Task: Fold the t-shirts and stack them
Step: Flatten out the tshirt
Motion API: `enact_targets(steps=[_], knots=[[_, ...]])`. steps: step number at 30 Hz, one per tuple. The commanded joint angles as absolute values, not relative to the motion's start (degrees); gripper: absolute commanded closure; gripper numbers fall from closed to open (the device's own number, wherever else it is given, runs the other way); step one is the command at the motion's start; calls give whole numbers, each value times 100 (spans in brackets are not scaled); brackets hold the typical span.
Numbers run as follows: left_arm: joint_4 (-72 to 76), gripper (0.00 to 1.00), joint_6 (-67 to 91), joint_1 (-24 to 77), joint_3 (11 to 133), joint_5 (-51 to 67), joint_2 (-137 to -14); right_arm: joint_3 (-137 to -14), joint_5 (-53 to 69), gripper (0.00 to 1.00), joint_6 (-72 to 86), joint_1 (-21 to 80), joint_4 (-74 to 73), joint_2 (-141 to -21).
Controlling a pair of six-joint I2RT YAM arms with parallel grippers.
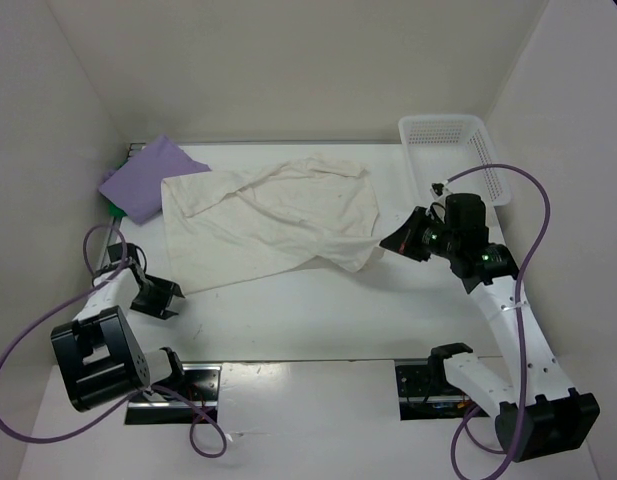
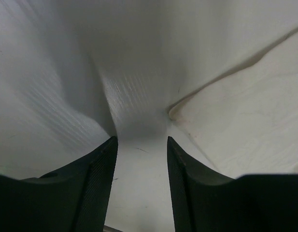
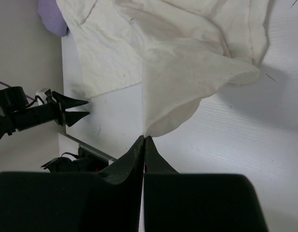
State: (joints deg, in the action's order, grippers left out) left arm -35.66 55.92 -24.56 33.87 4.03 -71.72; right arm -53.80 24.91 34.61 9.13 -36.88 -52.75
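White t-shirt (image 1: 273, 220) lies rumpled, cream-tinged, spread out ahead of my right gripper (image 3: 144, 145), which is pressed together on its raised corner. My left gripper (image 2: 141, 145) stands spread and empty, the shirt's edge just ahead. Purple t-shirt (image 1: 148, 180) lies beyond.

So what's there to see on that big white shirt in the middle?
The white t-shirt is soft, plain, creamy fabric, spread but rumpled on the white table, not yet folded. Its right edge rises in a peak where the right gripper, jaws shut, pinches it. Its far left corner meets the purple t-shirt. The left gripper, jaws apart, sits by its near left corner, not gripping.
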Motion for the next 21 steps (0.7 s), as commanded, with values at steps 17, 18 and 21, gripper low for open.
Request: enact_targets(steps=[17,18,21], knots=[[-2101,66,6451,-2566,2769,501,-6803,-5185,2619,100,3551,949,-3524,-5186],[-1970,69,6451,-2566,2769,449,-6803,-5186,2619,100,3551,949,-3524,-5186],[-1759,81,6451,-2566,2821,641,-6803,-5308,2567,100,3551,949,-3577,-5186]])
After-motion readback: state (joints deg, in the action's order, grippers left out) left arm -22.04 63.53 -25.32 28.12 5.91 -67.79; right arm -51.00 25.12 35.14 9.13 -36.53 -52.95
